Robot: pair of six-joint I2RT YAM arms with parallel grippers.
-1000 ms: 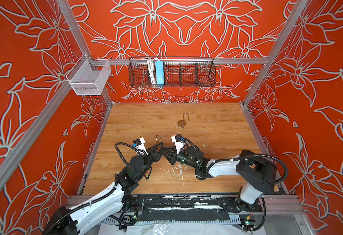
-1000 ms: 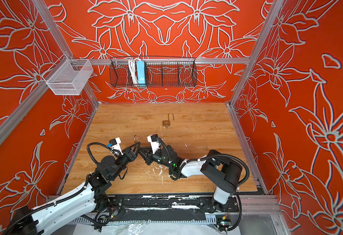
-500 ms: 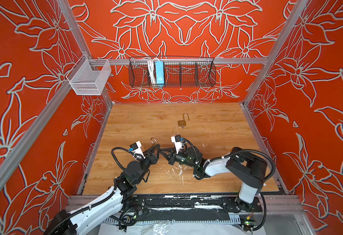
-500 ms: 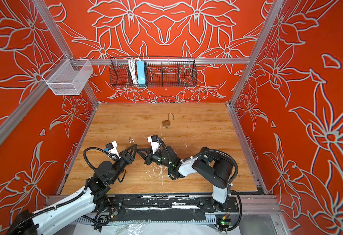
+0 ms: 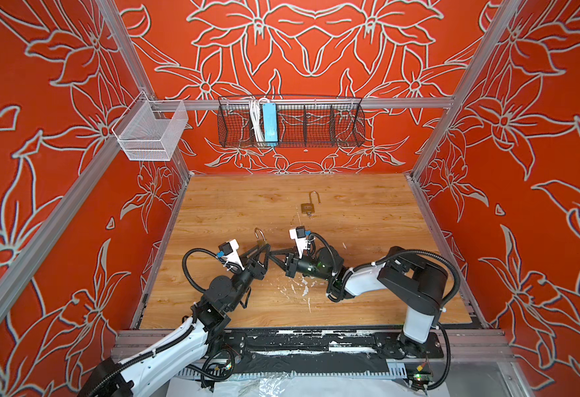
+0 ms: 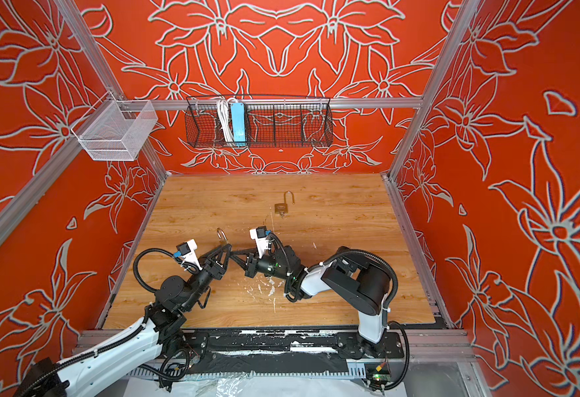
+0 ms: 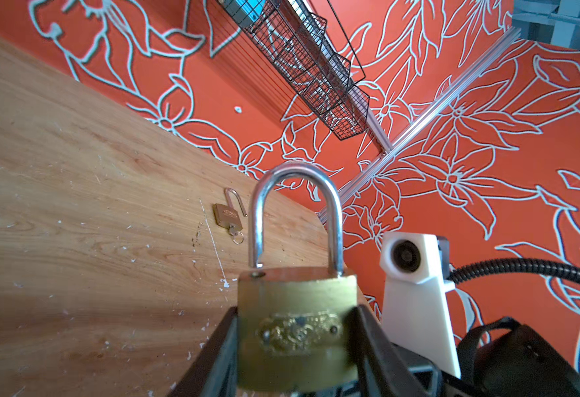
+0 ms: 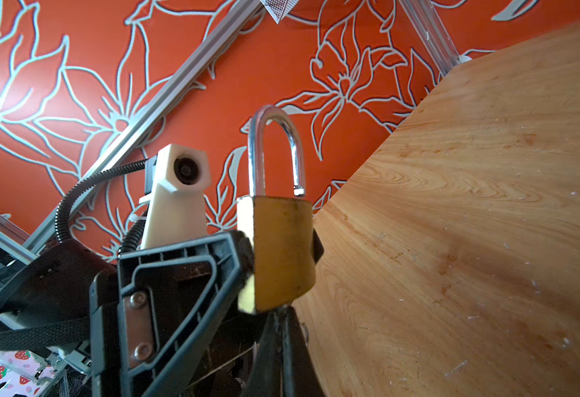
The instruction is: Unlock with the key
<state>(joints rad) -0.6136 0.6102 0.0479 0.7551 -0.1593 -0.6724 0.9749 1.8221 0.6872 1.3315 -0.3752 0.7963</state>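
Note:
A brass padlock (image 7: 297,330) with a steel shackle is held upright above the wooden table (image 5: 367,220), near its front middle, with my left gripper (image 7: 295,343) shut on its body. One shackle leg stands out of its hole. The padlock also shows in both top views (image 5: 261,240) (image 6: 222,240) and the right wrist view (image 8: 281,254). My right gripper (image 8: 281,326) (image 5: 272,253) is shut right under the lock's base, on the key, which is mostly hidden. Its ring (image 8: 304,334) shows beside the fingers.
A second, smaller brass padlock (image 5: 309,207) (image 7: 226,216) lies further back on the table, its shackle open and a key in it. A black wire basket (image 5: 290,122) holding a blue power strip and a white mesh basket (image 5: 151,132) hang on the walls.
My right gripper has closed fully under the padlock, and its arm has folded in toward the left. The left gripper and the padlock have shifted slightly left.

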